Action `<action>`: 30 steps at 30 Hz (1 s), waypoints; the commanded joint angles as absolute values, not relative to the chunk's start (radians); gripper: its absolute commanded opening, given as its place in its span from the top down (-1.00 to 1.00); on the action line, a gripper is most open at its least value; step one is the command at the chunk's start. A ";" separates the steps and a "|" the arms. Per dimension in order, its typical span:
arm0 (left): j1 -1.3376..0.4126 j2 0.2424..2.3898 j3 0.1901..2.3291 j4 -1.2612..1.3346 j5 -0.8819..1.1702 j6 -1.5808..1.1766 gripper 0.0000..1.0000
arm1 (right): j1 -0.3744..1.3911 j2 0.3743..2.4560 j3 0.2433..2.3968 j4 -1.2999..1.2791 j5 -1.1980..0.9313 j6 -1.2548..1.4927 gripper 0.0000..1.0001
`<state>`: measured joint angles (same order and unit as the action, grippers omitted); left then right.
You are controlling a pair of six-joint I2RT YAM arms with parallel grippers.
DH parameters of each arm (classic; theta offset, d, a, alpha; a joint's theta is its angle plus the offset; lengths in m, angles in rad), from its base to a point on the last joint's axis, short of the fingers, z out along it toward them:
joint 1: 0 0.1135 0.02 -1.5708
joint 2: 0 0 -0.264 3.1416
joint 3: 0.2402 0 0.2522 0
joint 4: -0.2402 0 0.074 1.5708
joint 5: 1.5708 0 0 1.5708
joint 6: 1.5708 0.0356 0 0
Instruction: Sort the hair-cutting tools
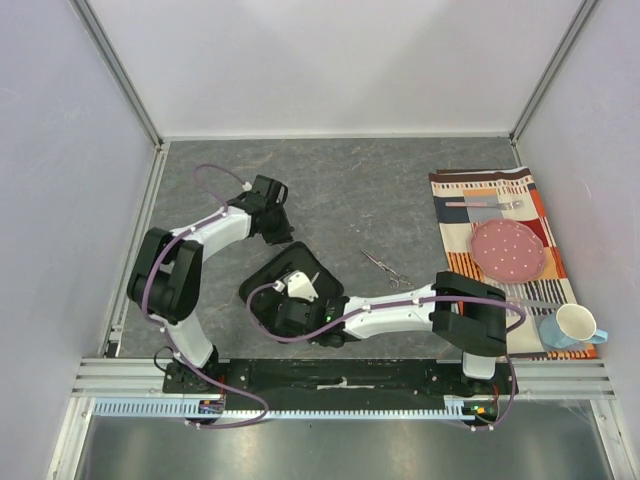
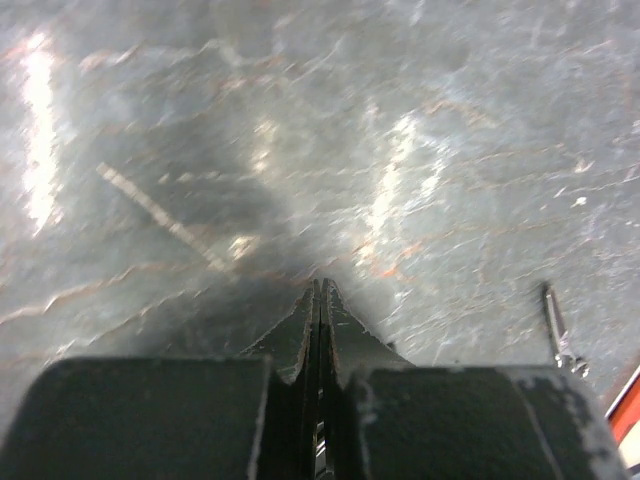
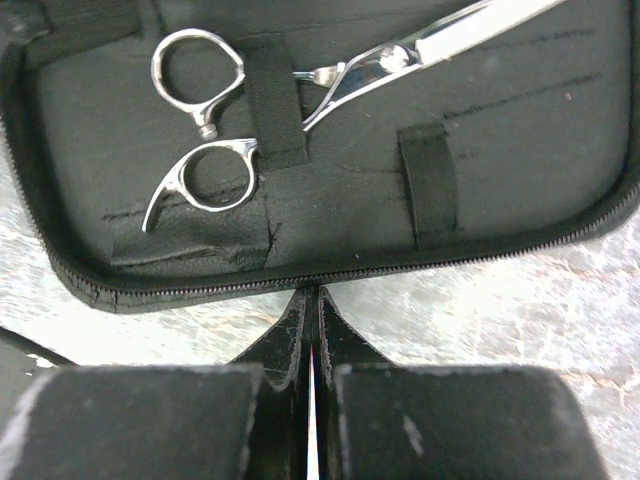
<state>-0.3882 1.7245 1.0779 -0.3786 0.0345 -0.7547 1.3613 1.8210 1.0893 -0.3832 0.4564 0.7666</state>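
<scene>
surface: grey, slate-look, veined, with glare patches in the wrist views
placemat at the right edge: striped cloth in orange, black and white; it carries a round pink plate with pale dots and a white-and-blue mug at the near corner
case: flat black fabric, lying open, zip teeth round the rim, stitched lining with black elastic straps
silver scissors: polished metal, two ring handles, one with a finger hook; they lie inside the case, shanks passing under one strap, blades running off to the upper right
second pair: thin silver scissors, bare on the surface between case and placemat, well apart from both sets of jaws
right jaws: pressed together, nothing pinched; tips just outside the case's zipped edge, over bare surface, with the rings of the silver scissors ahead and slightly left
left jaws: pressed together, nothing between them, low over bare surface on the far side of the case
</scene>
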 commanded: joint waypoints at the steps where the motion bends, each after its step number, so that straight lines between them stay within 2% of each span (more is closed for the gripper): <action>1: -0.405 1.805 1.204 -0.325 0.101 -0.672 0.96 | 1.370 1.885 1.158 -0.374 0.411 0.744 1.00; 4: -0.411 1.836 1.259 -0.301 0.149 -0.651 0.96 | 1.365 1.931 1.190 -0.350 0.403 0.723 1.00; 7: -0.411 1.830 1.318 -0.330 0.100 -0.605 0.95 | 1.355 1.954 1.207 -0.350 0.406 0.713 1.00; 12: -0.396 1.731 1.429 -0.509 -0.032 -0.548 0.95 | 1.325 1.865 1.148 -0.362 0.431 0.686 1.00; 17: -0.393 1.565 1.431 -0.638 -0.165 -0.532 0.95 | 1.315 1.711 1.082 -0.425 0.463 0.632 0.95; 23: -0.387 1.284 1.226 -0.707 -0.189 -0.595 0.96 | 1.260 1.551 1.049 -0.502 0.531 0.595 0.90; 25: -0.387 1.173 1.106 -0.706 -0.170 -0.644 0.95 | 1.188 1.536 1.045 -0.499 0.520 0.568 0.99; 30: -0.388 0.971 0.832 -0.703 -0.152 -0.803 0.96 | 1.023 1.580 1.077 -0.456 0.486 0.508 1.00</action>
